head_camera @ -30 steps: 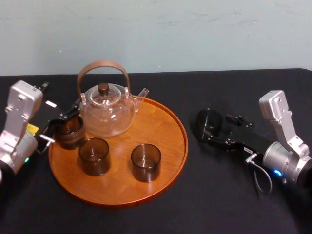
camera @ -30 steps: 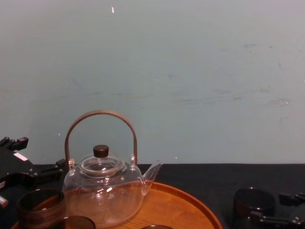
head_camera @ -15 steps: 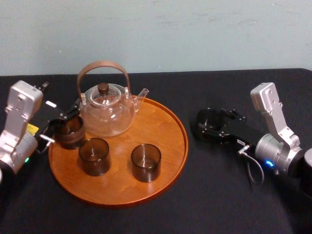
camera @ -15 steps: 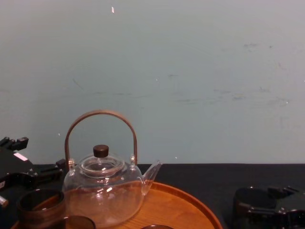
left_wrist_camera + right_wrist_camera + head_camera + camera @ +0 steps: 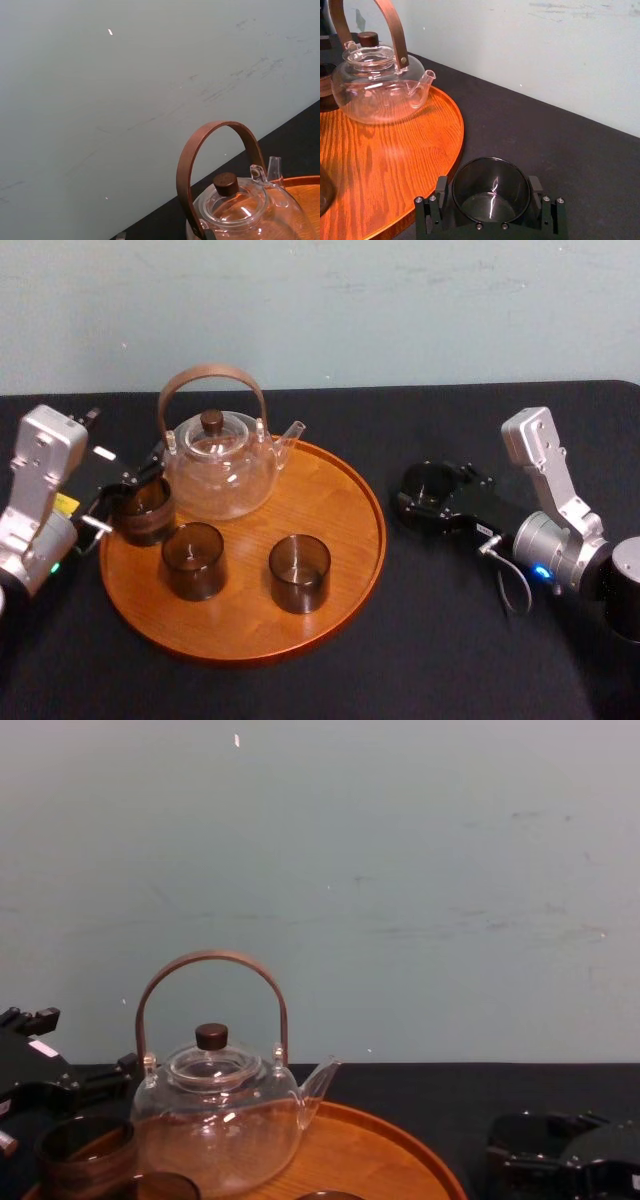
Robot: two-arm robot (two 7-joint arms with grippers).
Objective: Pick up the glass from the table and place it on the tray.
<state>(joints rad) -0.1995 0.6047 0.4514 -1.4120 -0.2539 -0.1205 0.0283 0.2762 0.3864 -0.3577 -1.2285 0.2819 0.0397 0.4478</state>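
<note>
The glass (image 5: pixel 425 487), a dark smoky tumbler, stands upright on the black table just right of the tray (image 5: pixel 370 540). My right gripper (image 5: pixel 428 498) reaches in from the right and is open around it. In the right wrist view one finger stands on each side of the glass (image 5: pixel 490 192), and the tray (image 5: pixel 375 165) lies close beside it. The chest view shows the glass (image 5: pixel 522 1138) and right gripper (image 5: pixel 565 1160) low at the right. My left gripper (image 5: pixel 125 495) rests open at the tray's left edge, near another dark glass (image 5: pixel 145 510).
A clear glass teapot (image 5: pixel 220 465) with a brown hoop handle stands at the back of the tray. Two more dark glasses (image 5: pixel 193 560) (image 5: pixel 299 572) stand on the tray's front half. Bare wood lies on the tray's right side, nearest the glass on the table.
My right gripper slid forward a little, its open fingers going further round the glass. The glass stays on the table. The left arm has not moved.
</note>
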